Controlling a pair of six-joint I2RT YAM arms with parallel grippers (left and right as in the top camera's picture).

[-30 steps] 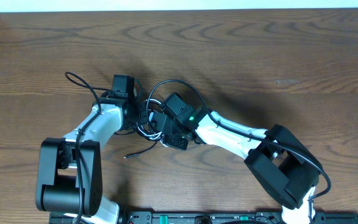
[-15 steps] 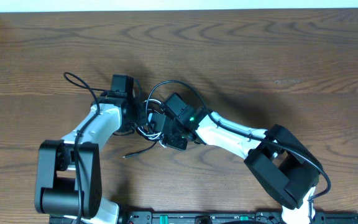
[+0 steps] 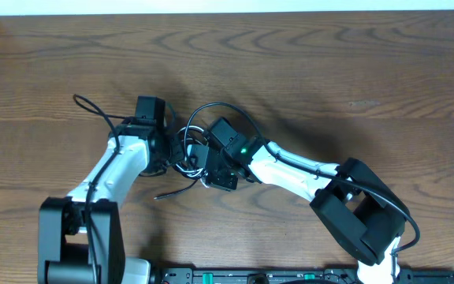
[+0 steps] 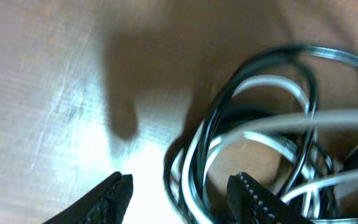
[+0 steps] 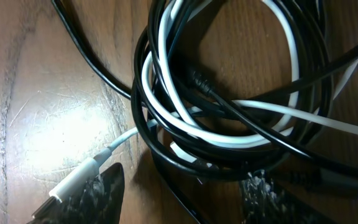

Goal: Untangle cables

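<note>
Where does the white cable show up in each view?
Overhead: white cable faint, in the central tangle.
Left wrist: white cable loops at right.
Right wrist: white cable coiled centre, plug lower left.
Shared landmark: black cable wound through it.

My left arm [image 3: 113, 170] swung toward the lower left of the overhead frame, and my left gripper [image 4: 180, 190] spread its jaws wider.
</note>
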